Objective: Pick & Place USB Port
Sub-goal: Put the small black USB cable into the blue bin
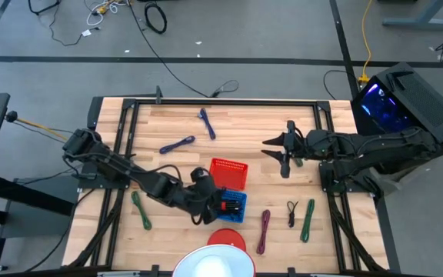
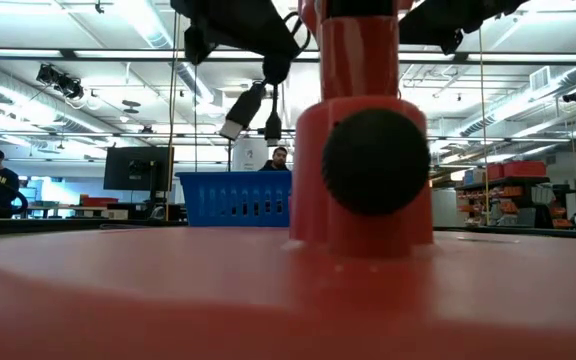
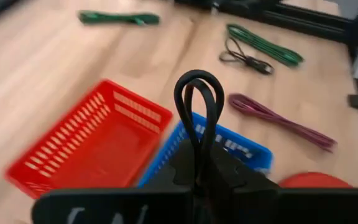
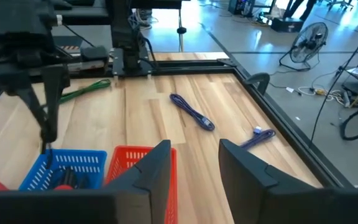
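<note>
A black cable (image 3: 199,118) hangs pinched in the left gripper (image 1: 206,201) over the blue bin (image 1: 235,206), unreleased; right gripper (image 1: 284,154) spread, empty; several cables remain.

Red post (image 2: 363,150) close up, blue basket (image 2: 233,198) behind, USB cable (image 2: 243,110) dangling above

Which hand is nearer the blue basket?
Left. The left hand hangs right at the blue basket, shut on a black cable. The right hand, open and empty, sits farther off past the red basket.
</note>
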Controlling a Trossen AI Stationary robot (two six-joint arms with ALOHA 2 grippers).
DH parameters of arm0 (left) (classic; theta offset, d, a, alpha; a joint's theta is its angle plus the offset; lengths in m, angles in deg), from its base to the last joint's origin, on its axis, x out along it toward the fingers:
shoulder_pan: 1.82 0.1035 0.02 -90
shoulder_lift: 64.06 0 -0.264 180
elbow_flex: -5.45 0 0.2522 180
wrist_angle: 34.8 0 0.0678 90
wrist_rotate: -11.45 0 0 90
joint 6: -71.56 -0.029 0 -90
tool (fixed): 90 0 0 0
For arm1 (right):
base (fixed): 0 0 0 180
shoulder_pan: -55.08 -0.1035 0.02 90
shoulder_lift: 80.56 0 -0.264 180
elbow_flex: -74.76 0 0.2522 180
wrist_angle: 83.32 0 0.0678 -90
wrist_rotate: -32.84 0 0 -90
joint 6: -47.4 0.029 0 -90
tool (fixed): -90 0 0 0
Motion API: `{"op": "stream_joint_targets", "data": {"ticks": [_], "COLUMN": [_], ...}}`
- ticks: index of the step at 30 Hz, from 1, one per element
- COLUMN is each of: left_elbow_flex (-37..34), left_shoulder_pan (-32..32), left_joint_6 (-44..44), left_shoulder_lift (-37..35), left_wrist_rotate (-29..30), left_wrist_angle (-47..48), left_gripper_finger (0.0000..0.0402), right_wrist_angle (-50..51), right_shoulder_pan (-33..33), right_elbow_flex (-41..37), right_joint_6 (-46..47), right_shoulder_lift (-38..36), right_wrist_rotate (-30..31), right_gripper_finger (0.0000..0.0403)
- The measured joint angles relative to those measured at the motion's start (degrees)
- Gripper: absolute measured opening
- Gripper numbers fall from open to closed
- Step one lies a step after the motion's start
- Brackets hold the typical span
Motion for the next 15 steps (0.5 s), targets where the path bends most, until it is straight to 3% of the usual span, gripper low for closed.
{"op": "stream_joint_targets", "data": {"ticks": [15], "left_elbow_flex": [0.0], "left_shoulder_pan": [2.2], "left_joint_6": [2.1], "left_shoulder_lift": [3.7], "left_wrist_rotate": [-10.0], "left_wrist_angle": [0.0], "left_gripper_finger": [0.0014], "right_wrist_angle": [0.5], "right_shoulder_pan": [1.0], "right_elbow_flex": [0.0], "right_joint_6": [-0.3], "right_shoulder_lift": [0.0], "right_wrist_rotate": [0.0], "right_gripper_finger": [0.0135]}}
